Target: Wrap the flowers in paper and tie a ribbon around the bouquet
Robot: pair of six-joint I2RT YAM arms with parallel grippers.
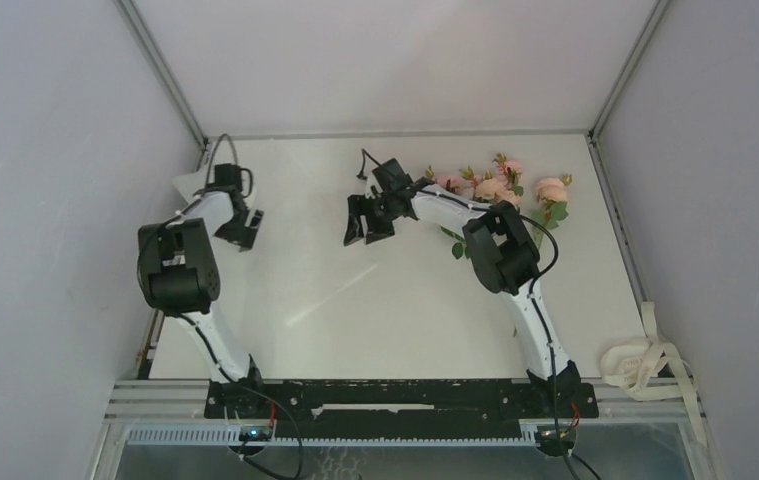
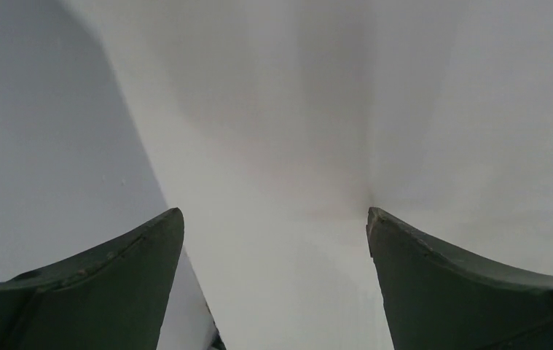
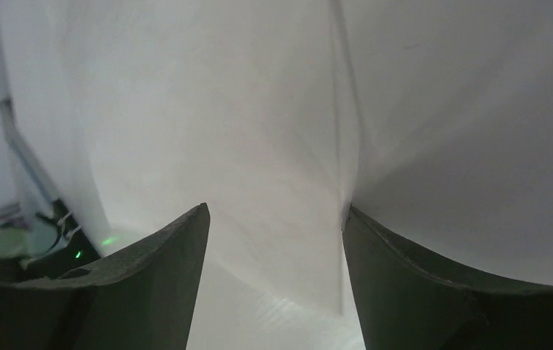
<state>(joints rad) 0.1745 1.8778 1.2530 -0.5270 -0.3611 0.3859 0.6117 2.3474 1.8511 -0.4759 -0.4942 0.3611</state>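
Note:
The flowers (image 1: 500, 186), pale pink roses with green leaves, lie at the back right of the table, partly behind the right arm. The paper (image 3: 259, 146) is a creased white sheet spread under both grippers; it also fills the left wrist view (image 2: 273, 109). In the top view it barely stands out from the tabletop. My left gripper (image 1: 242, 228) (image 2: 273, 215) hangs open over the sheet's left part with nothing between its fingers. My right gripper (image 1: 367, 225) (image 3: 273, 211) is open over the sheet near the table's middle, left of the flowers. The ribbon (image 1: 643, 360) lies in loose cream loops at the near right corner.
Grey walls close in the table (image 1: 405, 330) on the left, back and right. A metal rail runs along the left edge (image 1: 160, 330). The arm bases sit on a black bar (image 1: 395, 398) at the near edge.

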